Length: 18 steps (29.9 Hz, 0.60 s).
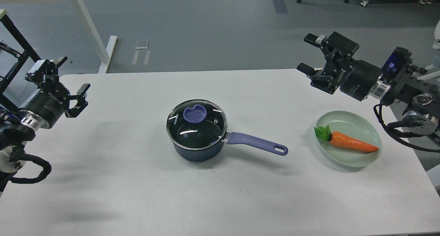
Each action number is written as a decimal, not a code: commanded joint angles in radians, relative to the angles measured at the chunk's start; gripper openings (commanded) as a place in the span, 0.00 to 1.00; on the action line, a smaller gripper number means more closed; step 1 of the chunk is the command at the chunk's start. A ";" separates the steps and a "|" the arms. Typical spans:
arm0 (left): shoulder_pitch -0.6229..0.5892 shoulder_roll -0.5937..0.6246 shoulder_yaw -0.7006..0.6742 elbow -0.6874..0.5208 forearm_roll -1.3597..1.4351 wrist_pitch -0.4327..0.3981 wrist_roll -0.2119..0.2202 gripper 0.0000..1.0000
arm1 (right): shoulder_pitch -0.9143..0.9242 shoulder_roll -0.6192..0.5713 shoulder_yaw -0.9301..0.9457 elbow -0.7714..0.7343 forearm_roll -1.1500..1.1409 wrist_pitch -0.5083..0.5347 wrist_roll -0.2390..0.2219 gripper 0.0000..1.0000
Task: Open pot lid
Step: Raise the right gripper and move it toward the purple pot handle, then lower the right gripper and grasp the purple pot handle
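The saucepan sits near the middle of the white surface, its lavender handle pointing toward the robot's right. The glass lid rests flat and centred on the rim, fully closing the pot, so the task looks not yet begun. The flat purple knob lies slightly off the lid's centre toward the far side, and it is the only raised part of the lid that fingers could pinch.

Both arms hang above the surface's outer ends, well apart from the pot. The left end effector has its fingers spread with nothing between them, and the right end effector is likewise spread and empty. This wide, symmetric stance reads as a ready pose that leaves the pot in plain sight of the head camera.

To the right, a pale green plate carries a toy carrot (orange body, green leaf tuft toward the pot). It stands clear of the handle's end, so it should not hinder a reach, though the right arm would pass near it. Holding the handle may be needed to steady the pot while the lid is lifted.
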 commanded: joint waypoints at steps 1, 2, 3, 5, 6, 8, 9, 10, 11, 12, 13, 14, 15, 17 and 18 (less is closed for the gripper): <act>-0.003 0.010 0.000 -0.005 0.000 -0.006 0.000 0.99 | 0.150 -0.014 -0.098 0.030 -0.217 -0.007 0.000 1.00; -0.005 0.010 0.000 -0.005 0.000 -0.006 0.000 0.99 | 0.167 -0.013 -0.114 0.031 -0.235 -0.007 0.000 1.00; -0.011 0.011 0.000 -0.011 0.000 -0.006 0.000 0.99 | 0.238 -0.007 -0.197 0.042 -0.314 -0.010 0.000 1.00; -0.015 0.016 0.000 -0.016 0.000 -0.008 0.000 0.99 | 0.334 0.006 -0.322 0.063 -0.417 -0.030 0.000 1.00; -0.015 0.018 0.000 -0.018 0.000 -0.008 0.000 0.99 | 0.371 0.019 -0.368 0.077 -0.460 -0.043 0.000 1.00; -0.015 0.019 0.000 -0.030 0.000 -0.008 0.000 0.99 | 0.437 0.067 -0.443 0.106 -0.584 -0.071 0.000 0.99; -0.015 0.021 0.000 -0.033 0.000 -0.008 0.000 0.99 | 0.448 0.078 -0.460 0.109 -0.615 -0.080 0.000 0.99; -0.015 0.021 0.001 -0.040 0.000 -0.008 0.000 0.99 | 0.479 0.114 -0.514 0.114 -0.720 -0.121 0.000 0.99; -0.015 0.021 0.001 -0.044 0.000 -0.008 0.000 0.99 | 0.491 0.131 -0.548 0.114 -0.780 -0.148 0.000 0.99; -0.015 0.021 0.000 -0.045 0.000 -0.008 0.000 0.99 | 0.500 0.144 -0.578 0.113 -0.830 -0.171 0.000 0.99; -0.015 0.021 0.000 -0.047 0.000 -0.008 0.000 0.99 | 0.516 0.164 -0.621 0.111 -0.894 -0.200 0.000 0.99; -0.015 0.021 0.000 -0.048 0.000 -0.008 0.000 0.99 | 0.528 0.177 -0.655 0.111 -0.931 -0.214 0.000 0.99; -0.015 0.021 0.000 -0.048 0.000 -0.008 0.000 0.99 | 0.534 0.190 -0.681 0.111 -0.954 -0.220 0.000 0.99; -0.015 0.021 0.000 -0.048 0.000 -0.008 0.000 0.99 | 0.536 0.213 -0.724 0.109 -0.997 -0.225 0.000 0.99; -0.015 0.021 0.000 -0.048 0.000 -0.008 0.000 0.99 | 0.536 0.220 -0.738 0.106 -1.009 -0.225 0.000 0.99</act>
